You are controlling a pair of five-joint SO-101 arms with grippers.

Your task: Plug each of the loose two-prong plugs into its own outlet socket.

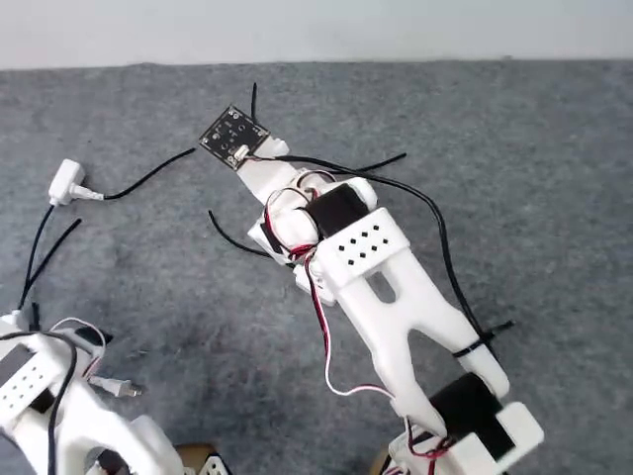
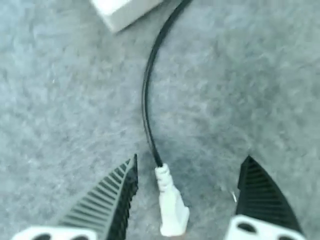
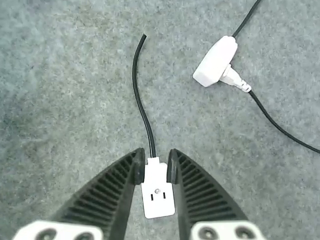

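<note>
My right claw (image 3: 155, 156) is empty and nearly shut above a white outlet socket (image 3: 159, 192); my left claw (image 2: 190, 161) stands apart astride the loose two-prong plug (image 2: 171, 210) on the grey carpet (image 2: 260, 75), prongs hard to make out. It looks light, hard and slick, its black cord (image 2: 145, 95) springy; I'd pinch the body's flat sides; farther off lies a second socket (image 3: 214, 64), already filled.

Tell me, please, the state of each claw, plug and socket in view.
Left claw: open, either side of the loose plug.
Loose plug: unplugged, lying on the carpet.
Right claw: nearly shut, empty, above the near socket.
Near socket: lying on the carpet, slots empty.
Far socket: second plug inserted.
</note>
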